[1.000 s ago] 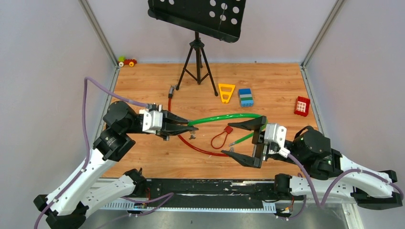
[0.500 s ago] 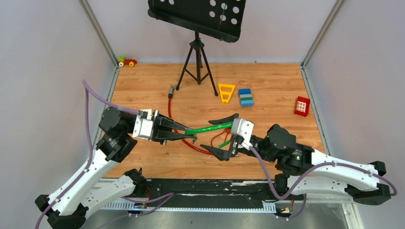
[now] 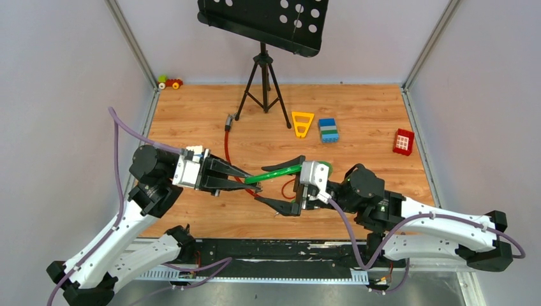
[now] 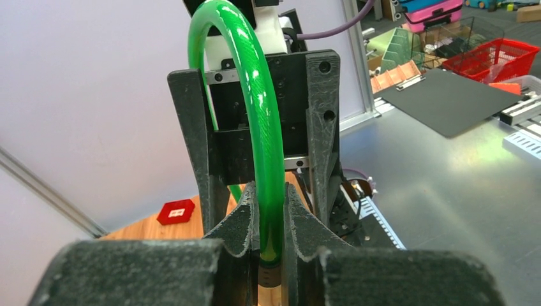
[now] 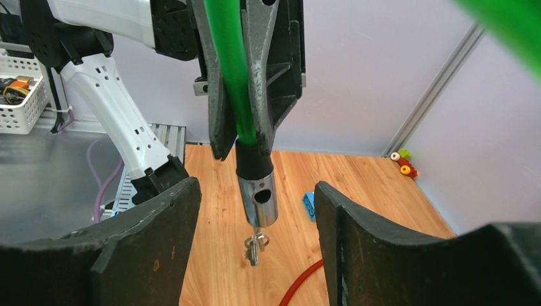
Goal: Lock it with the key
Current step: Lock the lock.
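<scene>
Top view: left gripper [image 3: 250, 183] jaws are clenched on the green cable [image 3: 281, 170] near its end. Right gripper [image 3: 268, 182] jaws are spread wide, one above and one below that same end, holding nothing. Risk: the arms are nose to nose, so any overshoot makes the fingers collide. The cable also arcs back over the right wrist, so a wrist roll could snag or drag it. Left wrist view: the cable is pinched in the notch between the left jaws, with the right fingers standing either side of the arc beyond. The sheath is round and glossy, so a side push from the right could twist or slide it in the grip. Right wrist view: the metal end plug [image 5: 258, 197] points down between the open right jaws and touches neither. The key [image 5: 254, 247] dangles off the plug's tip, above the surface [image 5: 220, 210] and near the red cable [image 5: 306, 278]. Can't tell whether it's seated in a keyhole or just hanging. The key is tiny and the jaws are broad, so closing likely lands on the plug, or knocks the key swinging or loose.
</scene>
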Available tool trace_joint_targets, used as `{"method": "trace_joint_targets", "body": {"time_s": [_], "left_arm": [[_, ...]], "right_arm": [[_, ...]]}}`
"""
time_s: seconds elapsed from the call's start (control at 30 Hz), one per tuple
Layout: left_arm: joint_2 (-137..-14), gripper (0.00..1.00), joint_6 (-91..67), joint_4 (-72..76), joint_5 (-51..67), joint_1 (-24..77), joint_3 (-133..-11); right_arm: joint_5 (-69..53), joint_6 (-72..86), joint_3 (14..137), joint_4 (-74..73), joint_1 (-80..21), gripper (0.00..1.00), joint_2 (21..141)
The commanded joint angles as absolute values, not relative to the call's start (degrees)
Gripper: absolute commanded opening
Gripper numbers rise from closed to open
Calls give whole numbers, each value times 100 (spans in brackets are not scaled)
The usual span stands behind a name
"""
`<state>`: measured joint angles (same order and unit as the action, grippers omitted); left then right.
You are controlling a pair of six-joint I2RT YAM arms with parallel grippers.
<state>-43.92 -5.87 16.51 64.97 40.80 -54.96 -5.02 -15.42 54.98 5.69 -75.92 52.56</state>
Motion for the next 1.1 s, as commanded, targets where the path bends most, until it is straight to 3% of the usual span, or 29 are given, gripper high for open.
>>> {"method": "trace_joint_targets", "body": {"time_s": [0.0,0.93,1.07], "left_arm": [[-4327,0,-734,2409,6750,4148,-5563],[-4099,0,-327,2122,6090,4148,-5531],[-4070,0,-431,2303,5934,4147,-5453]], "right_arm": [[-292,-1333,5484,502,-7493,64,5628],[-427,-1389,5224,308,-7231,50,6134],[-414,-1419,5229,325,-7231,42,6174]]}}
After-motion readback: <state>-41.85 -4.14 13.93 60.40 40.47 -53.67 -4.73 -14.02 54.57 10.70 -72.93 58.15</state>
